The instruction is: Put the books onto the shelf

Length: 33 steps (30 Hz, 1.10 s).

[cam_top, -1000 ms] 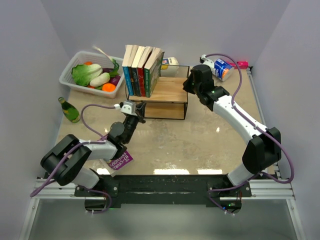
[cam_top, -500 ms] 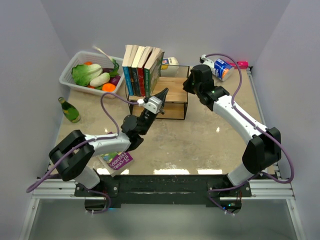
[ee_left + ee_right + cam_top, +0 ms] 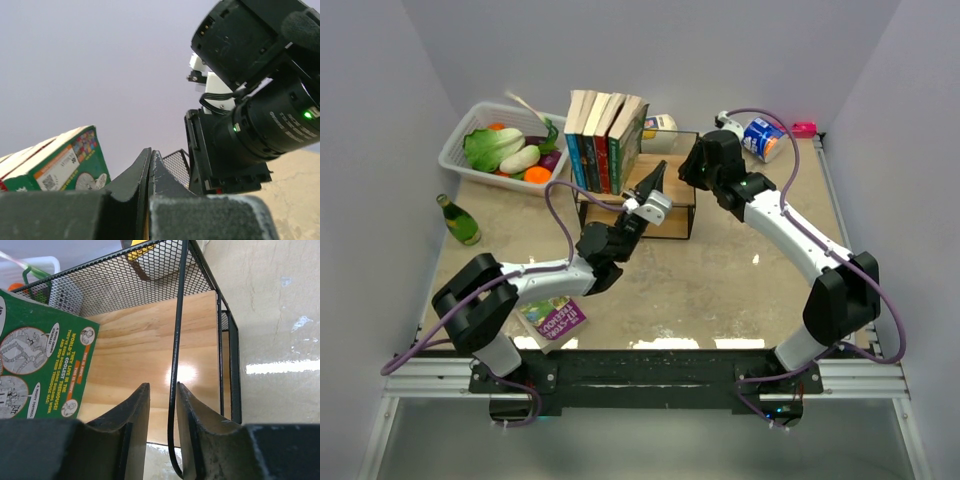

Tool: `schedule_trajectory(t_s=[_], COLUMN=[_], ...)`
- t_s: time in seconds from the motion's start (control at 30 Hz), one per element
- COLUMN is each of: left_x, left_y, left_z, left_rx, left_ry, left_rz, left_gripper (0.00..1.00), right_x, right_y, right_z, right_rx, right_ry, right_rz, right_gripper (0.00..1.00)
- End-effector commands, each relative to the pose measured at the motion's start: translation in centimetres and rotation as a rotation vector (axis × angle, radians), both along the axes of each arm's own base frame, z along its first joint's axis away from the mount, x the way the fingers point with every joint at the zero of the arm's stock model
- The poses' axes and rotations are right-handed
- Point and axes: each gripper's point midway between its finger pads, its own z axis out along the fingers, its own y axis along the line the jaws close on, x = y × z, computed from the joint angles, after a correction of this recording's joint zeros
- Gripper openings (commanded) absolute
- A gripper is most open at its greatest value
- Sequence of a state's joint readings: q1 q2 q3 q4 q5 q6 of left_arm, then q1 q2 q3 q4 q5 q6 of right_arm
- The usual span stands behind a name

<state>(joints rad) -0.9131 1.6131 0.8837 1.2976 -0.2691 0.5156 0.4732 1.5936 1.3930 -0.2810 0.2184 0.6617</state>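
I have the table (image 3: 740, 290) in view, with the shelf (image 3: 672, 192) at its back middle. Five books (image 3: 605, 140) stand upright on the shelf's top board, at its left end. A sixth book (image 3: 555, 320) lies flat well in front of the shelf and to its left. My left gripper (image 3: 151, 160) is clenched on nothing and points up over the shelf's front edge, just right of the books. My right gripper (image 3: 162, 387) is at the shelf's right end, its fingers parted either side of a thin frame wire without pinching it.
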Motion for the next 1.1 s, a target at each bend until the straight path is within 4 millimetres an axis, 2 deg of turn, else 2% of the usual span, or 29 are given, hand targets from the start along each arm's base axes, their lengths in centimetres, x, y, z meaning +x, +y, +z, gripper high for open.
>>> schedule_trajectory(t_s=[0.0, 0.1, 0.13, 0.23, 0.37, 0.53, 0.83, 1.07], left_x=[-0.5, -0.3, -0.2, 0.3, 1.0, 2.4, 6.2, 6.4], left_y=[2.4, 2.5, 2.4, 2.0, 1.8, 1.0, 2.0, 3.8], left_z=[5.6, 5.9, 6.0, 6.2, 6.6, 6.2, 5.4, 6.2], left_rx=[-0.132, -0.128, -0.125, -0.117, -0.129, -0.125, -0.138, -0.191], left_ry=[-0.124, -0.122, -0.121, -0.12, -0.111, -0.085, -0.013, -0.014], left_rz=[0.091, 0.117, 0.122, 0.134, 0.162, 0.199, 0.395, 0.457], left_gripper=[0.0, 0.0, 0.0, 0.0, 0.0, 0.0, 0.0, 0.0], right_x=[0.0, -0.2, -0.3, -0.5, -0.8, -1.1, -1.2, -1.0], right_y=[0.7, 0.6, 0.6, 0.3, -0.1, -0.3, -0.4, -0.4], right_z=[2.0, 2.5, 2.8, 3.6, 4.7, 5.5, 5.1, 4.7], right_rx=[0.036, 0.041, 0.041, 0.045, 0.05, 0.053, 0.043, 0.038], right_ry=[-0.04, -0.048, -0.052, -0.068, -0.087, -0.099, -0.098, -0.091], right_rz=[0.018, 0.019, 0.02, 0.012, 0.006, 0.002, 0.001, 0.003], right_gripper=[0.4, 0.5, 0.57, 0.69, 0.76, 0.77, 0.76, 0.75])
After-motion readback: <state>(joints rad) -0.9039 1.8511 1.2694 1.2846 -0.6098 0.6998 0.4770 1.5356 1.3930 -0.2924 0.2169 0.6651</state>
